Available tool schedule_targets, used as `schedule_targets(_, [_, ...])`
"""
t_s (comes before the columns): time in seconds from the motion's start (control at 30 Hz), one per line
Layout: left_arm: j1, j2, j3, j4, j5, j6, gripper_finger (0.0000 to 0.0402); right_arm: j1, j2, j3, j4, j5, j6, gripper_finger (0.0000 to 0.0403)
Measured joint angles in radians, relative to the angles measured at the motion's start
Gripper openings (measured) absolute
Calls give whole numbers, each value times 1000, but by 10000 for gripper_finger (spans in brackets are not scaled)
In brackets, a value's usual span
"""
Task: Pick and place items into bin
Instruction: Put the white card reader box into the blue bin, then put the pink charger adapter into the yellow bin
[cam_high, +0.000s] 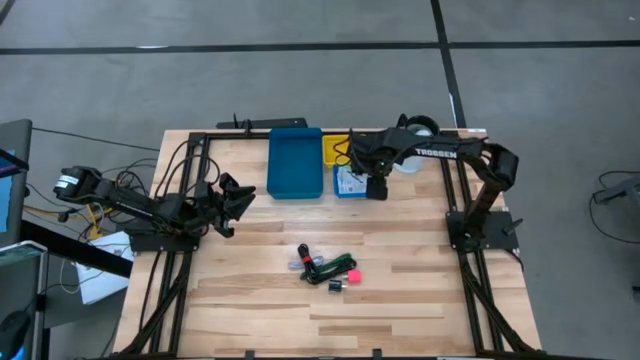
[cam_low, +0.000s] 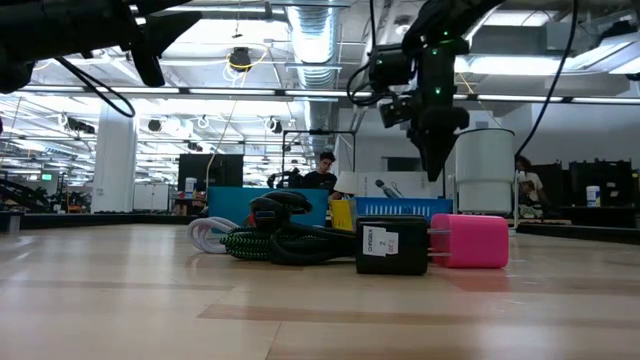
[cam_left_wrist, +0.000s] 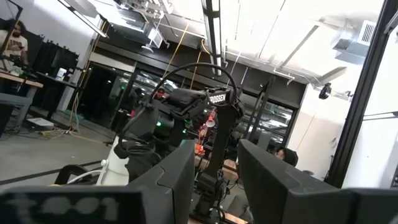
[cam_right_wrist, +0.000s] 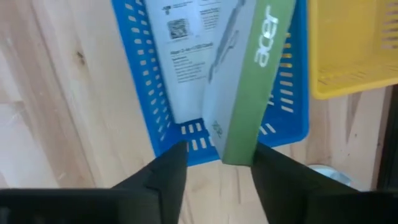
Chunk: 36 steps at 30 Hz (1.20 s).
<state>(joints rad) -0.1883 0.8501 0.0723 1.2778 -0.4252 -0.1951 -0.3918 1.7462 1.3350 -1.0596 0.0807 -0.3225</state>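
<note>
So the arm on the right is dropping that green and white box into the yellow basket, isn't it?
Not the yellow one. The right wrist view shows the green and white box over the blue slotted basket, just beyond the right gripper; the yellow basket sits beside it.

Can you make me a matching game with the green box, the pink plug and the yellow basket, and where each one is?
Things:
1. green-and-white Acer box
2. pink plug
3. yellow basket

Places:
A. next to the black adapter
B. beside the blue slotted basket
C. inside the blue slotted basket

Pairs: 1-C, 2-A, 3-B
</note>
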Motion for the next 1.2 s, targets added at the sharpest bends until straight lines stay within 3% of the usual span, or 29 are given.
schedule_targets(0.13, [0, 0, 0, 0, 0, 0, 112, 22, -21, -1, -6, 5, 0, 208])
schedule_targets(0.27, [0, 0, 0, 0, 0, 0, 112, 54, -71, -1, -3, 84, -1, 226])
schedule_targets(0.63, [0, 0, 0, -1, 0, 0, 112, 178, -323, -1, 7, 95, 80, 208])
schedule_targets(0.87, [0, 0, 0, -9, 0, 0, 112, 376, -502, -33, 135, -10, 221, 185])
schedule_targets(1.2, [0, 0, 0, -9, 0, 0, 112, 725, -671, -320, 444, -2, 380, 162])
